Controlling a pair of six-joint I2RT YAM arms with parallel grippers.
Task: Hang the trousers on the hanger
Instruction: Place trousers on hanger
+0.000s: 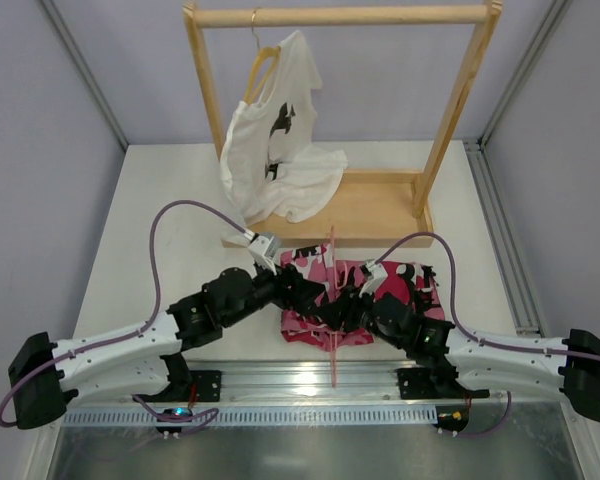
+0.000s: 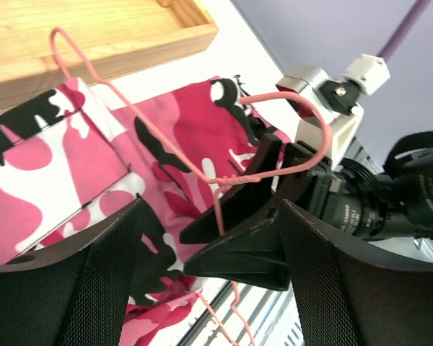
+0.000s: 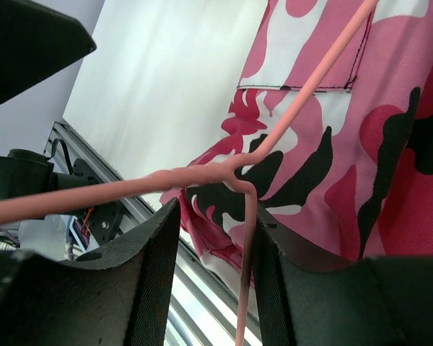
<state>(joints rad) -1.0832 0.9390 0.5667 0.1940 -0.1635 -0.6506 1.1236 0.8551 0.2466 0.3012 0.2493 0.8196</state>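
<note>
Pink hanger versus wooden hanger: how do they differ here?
The pink hanger is thin wire; the wooden hanger is thicker. The pink hanger is down over the trousers; the wooden hanger hangs on the rack, carrying the T-shirt. Both have hooks.

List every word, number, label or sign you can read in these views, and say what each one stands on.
Nothing can be read for certain.
On the lens barrel of the right arm's wrist camera: small pale lettering, too blurred to read.
On the T-shirt: a black print, too small to show any words.
On the trousers: black camouflage shapes, no readable word.
</note>
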